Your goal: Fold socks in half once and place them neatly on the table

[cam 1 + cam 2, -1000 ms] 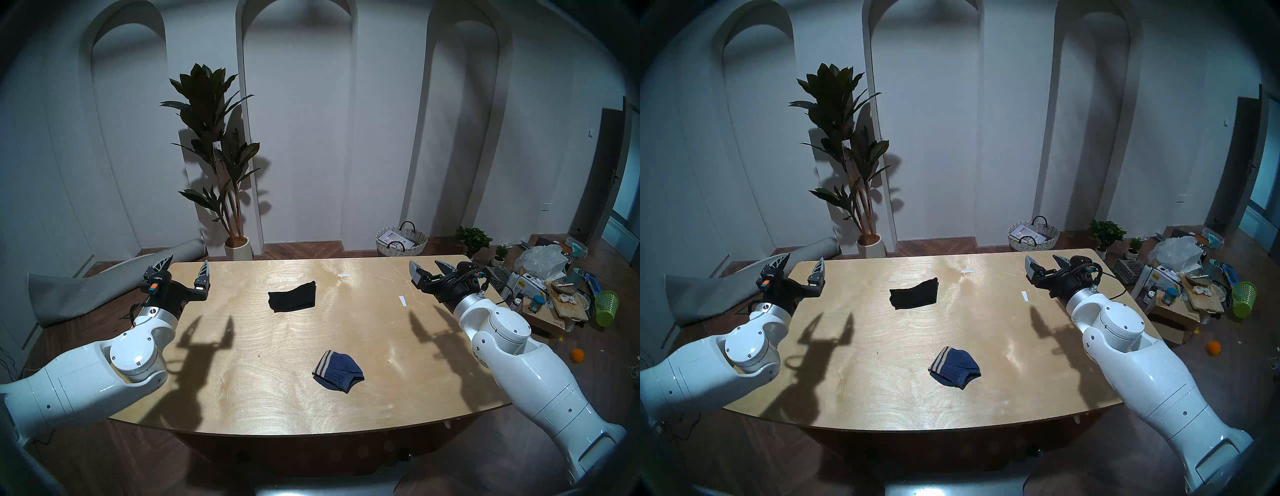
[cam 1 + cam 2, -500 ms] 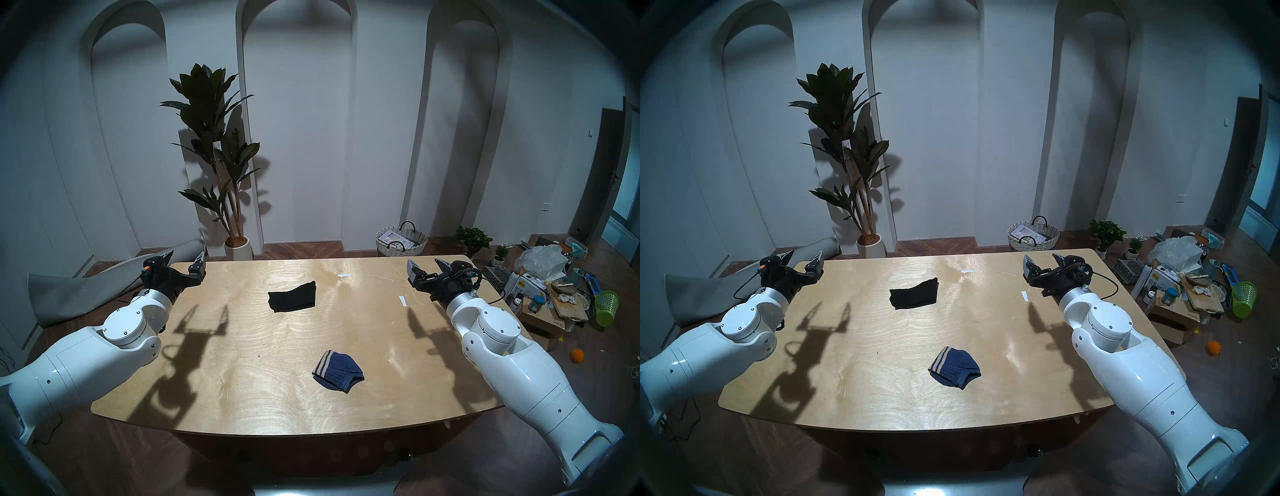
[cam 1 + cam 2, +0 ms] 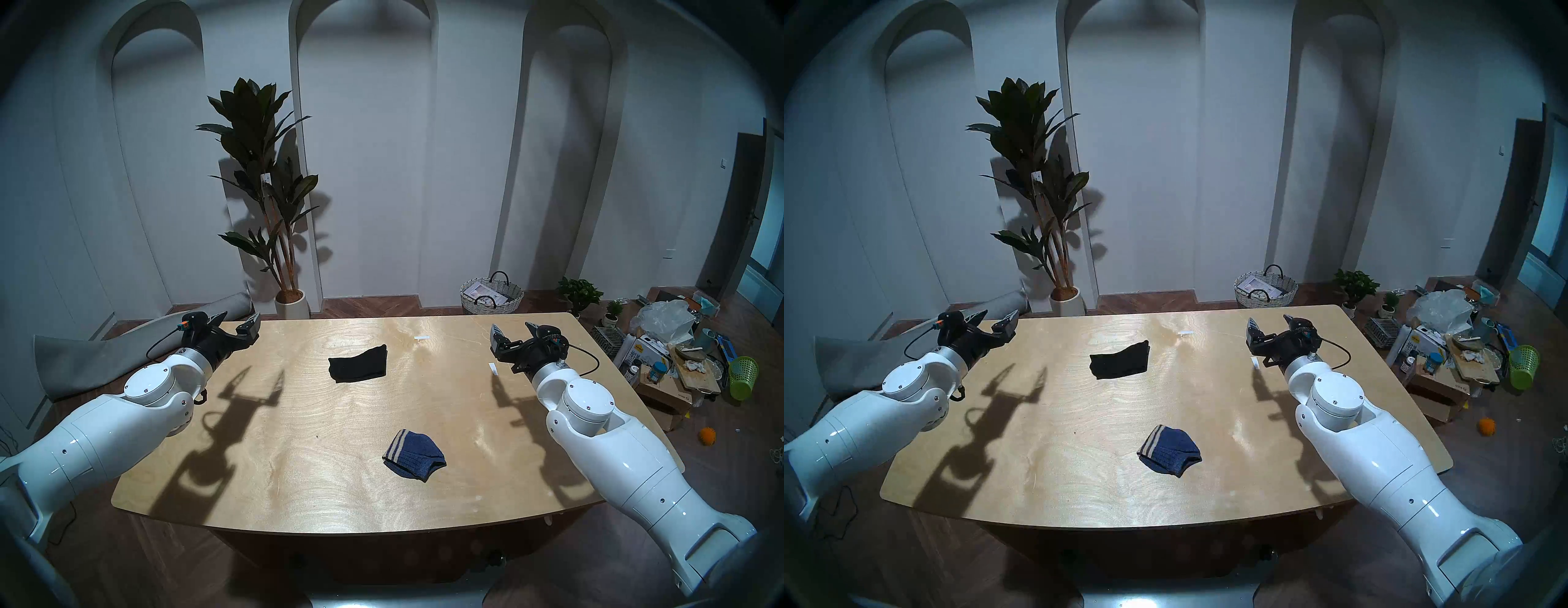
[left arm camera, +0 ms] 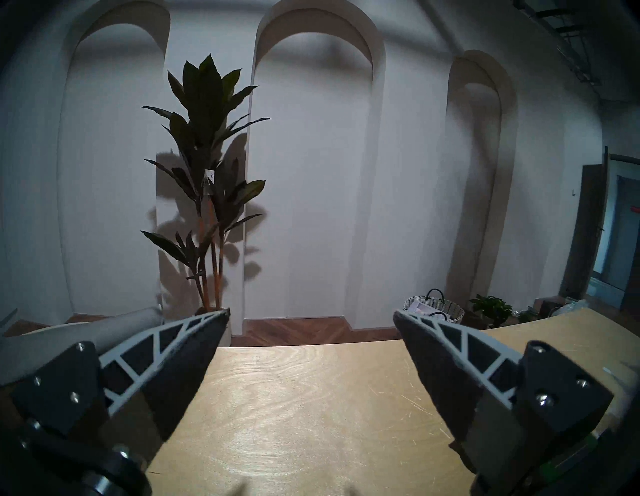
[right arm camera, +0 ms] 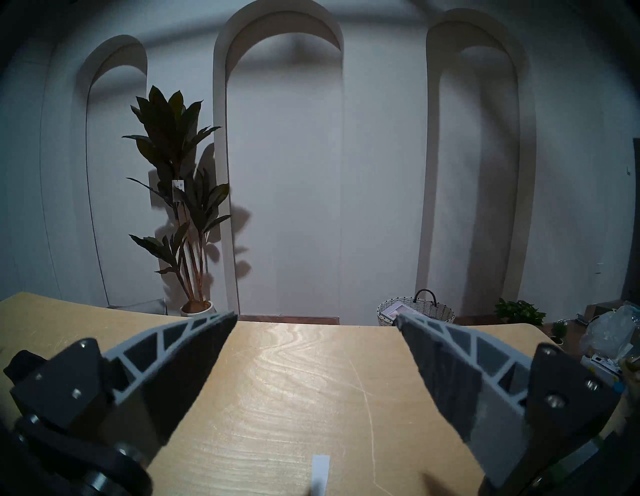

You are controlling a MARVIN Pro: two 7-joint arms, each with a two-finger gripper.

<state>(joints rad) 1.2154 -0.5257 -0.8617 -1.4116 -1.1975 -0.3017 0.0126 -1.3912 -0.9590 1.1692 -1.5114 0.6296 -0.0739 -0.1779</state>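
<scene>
Currently, left end effector (image 3: 239, 317): wide open, empty, far-left counter (image 3: 339, 488) corner
right end effector (image 3: 514, 329): wide open, empty, far-right
black sock (image 3: 358, 364): counter, far-centre
navy sock (image 3: 413, 455): counter, near-centre

The large light birch-plywood desk (image 3: 297, 446) with rounded corners carries two folded socks, well apart — a plain black sock (image 3: 358, 364) farther back, a navy ribbed sock with tan stripes (image 3: 413, 455) nearer — plus small white tape strips (image 3: 421, 337).
</scene>
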